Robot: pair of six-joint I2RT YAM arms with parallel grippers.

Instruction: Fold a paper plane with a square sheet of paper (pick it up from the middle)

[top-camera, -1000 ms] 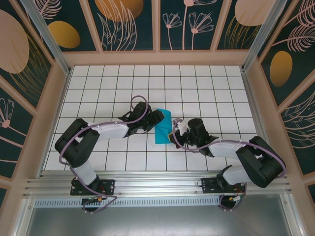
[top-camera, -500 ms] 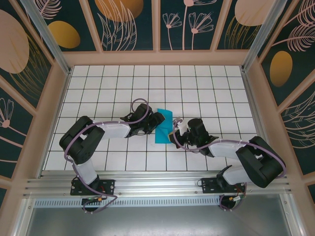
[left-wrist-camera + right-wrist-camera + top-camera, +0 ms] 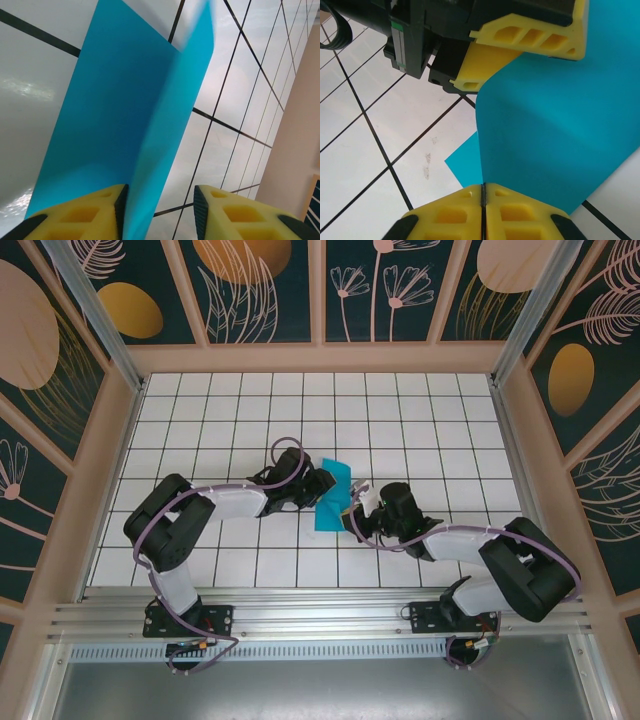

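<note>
The square sheet of paper (image 3: 333, 498), teal-blue and partly folded, sits near the middle of the white tiled desk (image 3: 200, 410), a little closer to the near edge than to the far one. From above it reads as a narrow strip running from far to near, and the two arms meet over it from either side. The left claw (image 3: 326, 490) reaches in from the left at the strip's left edge, while the right claw (image 3: 352, 510) comes from the right at its near right part. In the left wrist view, part of the sheet lies flat on the tiles and a flap (image 3: 170, 125) stands up from a straight crease. That flap passes between the left claw's yellow fingers (image 3: 85, 217), close against the left-hand one. A clear gap separates it from the other finger, so this claw is narrowly apart and straddles the flap without clamping it. In the right wrist view the right claw's yellow fingers (image 3: 450, 217) are pressed together, leaving only a thin seam. The lower corner of the raised paper (image 3: 555, 130) runs into that seam, so this claw pinches the sheet. A small flat corner of paper shows on the tile just beyond its fingertips.
</note>
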